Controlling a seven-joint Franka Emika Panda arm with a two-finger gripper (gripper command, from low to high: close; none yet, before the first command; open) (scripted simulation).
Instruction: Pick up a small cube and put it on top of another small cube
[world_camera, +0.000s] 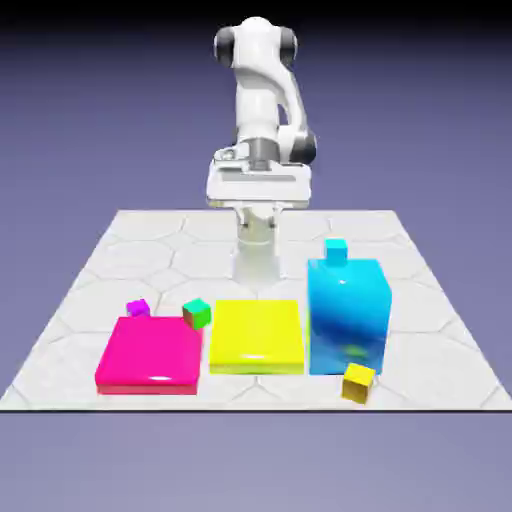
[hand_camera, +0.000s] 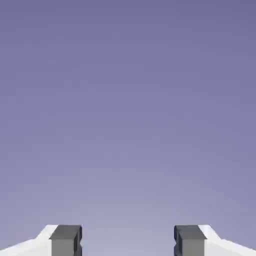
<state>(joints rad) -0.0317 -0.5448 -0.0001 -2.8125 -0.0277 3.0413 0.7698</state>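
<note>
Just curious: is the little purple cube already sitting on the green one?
No, the purple cube rests at the pink slab's far corner, apart from the green cube.

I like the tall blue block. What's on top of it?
A tiny cyan cube seems to sit on the blue block, toward its back. It may stand behind instead; its base is hidden.

A pale grey table (world_camera: 130, 250) patterned with faint hexagonal tiles fills the lower middle. Behind and around it hangs a plain blue-violet backdrop (world_camera: 80, 100), darker toward the top, evenly lit.
</note>
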